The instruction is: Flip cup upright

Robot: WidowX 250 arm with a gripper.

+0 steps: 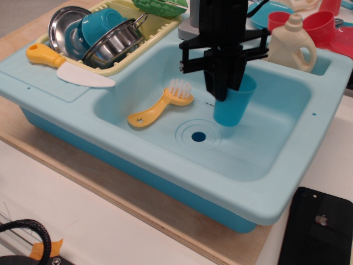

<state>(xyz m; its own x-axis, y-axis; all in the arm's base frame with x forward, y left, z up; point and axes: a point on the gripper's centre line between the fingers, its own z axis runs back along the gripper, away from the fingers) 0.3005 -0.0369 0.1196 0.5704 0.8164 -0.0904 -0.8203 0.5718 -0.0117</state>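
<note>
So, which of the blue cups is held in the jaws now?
The cup in the sink basin, upright, gripped at its rim by the gripper. The other teal cup lies among steel bowls in the rack.

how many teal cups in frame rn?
2. A plain teal-blue plastic tumbler is upright in the sink basin, held by the black gripper; a teal cup is nested among the steel bowls in the yellow rack. Others may be hidden.

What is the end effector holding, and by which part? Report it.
The end effector holds the cup, upright, gripped at its rim, above the sink floor.
</note>
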